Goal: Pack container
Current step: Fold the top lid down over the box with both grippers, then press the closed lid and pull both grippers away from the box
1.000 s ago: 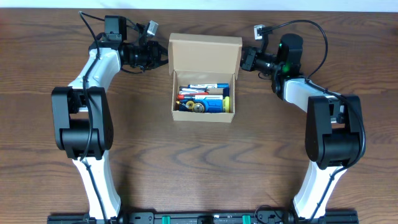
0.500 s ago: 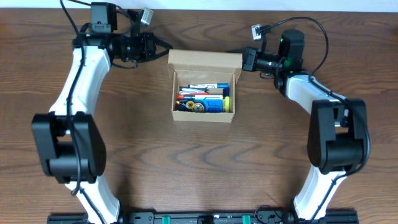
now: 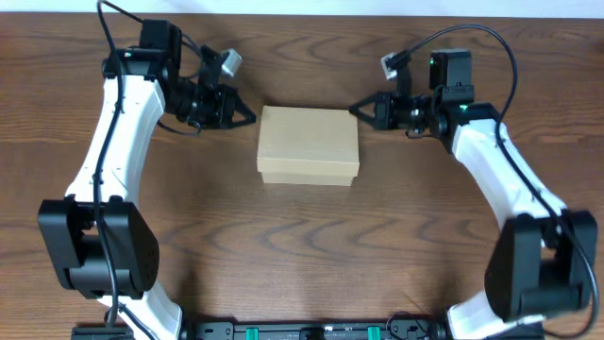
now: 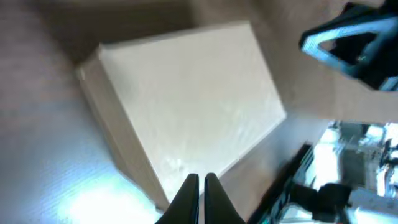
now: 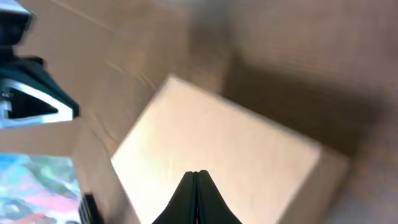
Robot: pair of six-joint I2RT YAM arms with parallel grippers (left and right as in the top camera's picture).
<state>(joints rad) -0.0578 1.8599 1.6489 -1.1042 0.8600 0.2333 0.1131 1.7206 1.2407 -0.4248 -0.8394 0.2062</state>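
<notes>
The container (image 3: 309,144) is a plain tan cardboard box in the middle of the table, its flap lid lying flat and shut so the contents are hidden. It also shows in the left wrist view (image 4: 186,112) and in the right wrist view (image 5: 217,149). My left gripper (image 3: 247,117) is shut and empty, its tip just off the box's upper left corner; in its own view (image 4: 201,179) the fingers sit together. My right gripper (image 3: 356,109) is shut and empty at the box's upper right corner, its closed fingers (image 5: 198,175) over the lid.
The brown wooden table (image 3: 311,246) surrounds the box. A pale strip at the table's far edge (image 3: 302,8) runs along the top. Both arm bases stand at the near edge.
The lid, open with pens and colourful items showing, is now shut flat. Both grippers moved up and toward the near edge, to the box's back corners.
</notes>
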